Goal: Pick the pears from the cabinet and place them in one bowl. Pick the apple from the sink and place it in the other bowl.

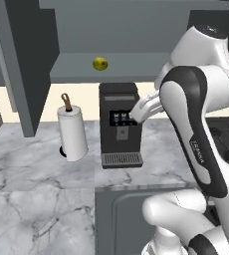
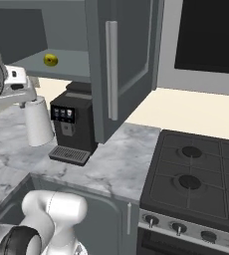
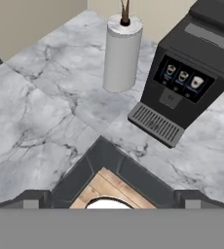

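Observation:
The cabinet [image 1: 136, 69] hangs open above the counter, its grey door [image 2: 121, 64] swung outward. A yellow-green pear [image 1: 100, 63] [image 2: 50, 60] rests alone on the plain grey shelf. My gripper [image 1: 134, 115] hovers in front of the coffee machine, below the shelf and down to the right of the pear, touching nothing. In the hand view the gripper [image 3: 112, 200] looks down at the counter, its dark fingertips [image 3: 34, 197] standing wide apart, open and holding nothing. The apple, the sink and both bowls are out of view.
A black coffee machine [image 1: 119, 124] [image 3: 192, 82] stands under the shelf, with a white paper towel roll [image 1: 71, 132] [image 3: 122, 53] to its left. Marble counter [image 1: 32, 164] spreads around them. A black stove [image 2: 196, 184] sits at the right.

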Controlling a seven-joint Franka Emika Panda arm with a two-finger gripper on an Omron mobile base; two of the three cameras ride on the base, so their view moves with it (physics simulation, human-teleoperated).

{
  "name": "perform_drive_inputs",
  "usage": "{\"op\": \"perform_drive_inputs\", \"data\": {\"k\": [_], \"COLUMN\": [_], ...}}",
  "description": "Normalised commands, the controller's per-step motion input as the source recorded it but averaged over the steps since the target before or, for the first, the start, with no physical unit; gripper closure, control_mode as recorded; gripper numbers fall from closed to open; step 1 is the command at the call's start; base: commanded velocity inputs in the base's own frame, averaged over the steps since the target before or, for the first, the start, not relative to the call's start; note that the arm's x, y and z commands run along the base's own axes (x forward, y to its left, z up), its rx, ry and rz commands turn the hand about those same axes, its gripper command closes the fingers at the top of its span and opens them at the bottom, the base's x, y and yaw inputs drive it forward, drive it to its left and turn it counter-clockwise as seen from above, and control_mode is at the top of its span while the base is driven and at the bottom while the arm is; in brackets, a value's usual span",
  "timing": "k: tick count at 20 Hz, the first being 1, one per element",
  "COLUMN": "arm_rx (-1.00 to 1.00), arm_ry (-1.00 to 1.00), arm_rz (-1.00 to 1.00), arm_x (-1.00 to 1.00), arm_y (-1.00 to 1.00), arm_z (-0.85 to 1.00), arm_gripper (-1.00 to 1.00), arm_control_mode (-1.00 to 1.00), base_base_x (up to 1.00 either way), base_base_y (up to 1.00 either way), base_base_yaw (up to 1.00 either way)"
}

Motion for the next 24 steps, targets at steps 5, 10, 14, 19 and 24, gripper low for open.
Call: {"op": "perform_drive_inputs", "data": {"k": [5,10,14,19,24], "arm_rx": [-0.01,0.0,0.01,0.07,0.04], "arm_ry": [-0.24,-0.23,0.03,0.07,-0.01], "arm_rz": [-0.05,-0.08,-0.09,-0.1,-0.06], "arm_x": [0.13,0.25,0.29,0.31,0.31], "arm_y": [0.02,0.02,0.0,0.0,0.01], "arm_z": [0.11,0.06,0.2,0.23,0.14], "arm_gripper": [-1.0,-1.0,-1.0,-1.0,-1.0], "arm_control_mode": [-1.0,-1.0,-1.0,-1.0,-1.0], "base_base_x": [0.0,0.0,0.0,0.0,0.0], "base_base_y": [0.0,0.0,0.0,0.0,0.0], "base_base_yaw": [0.0,0.0,0.0,0.0,0.0]}}
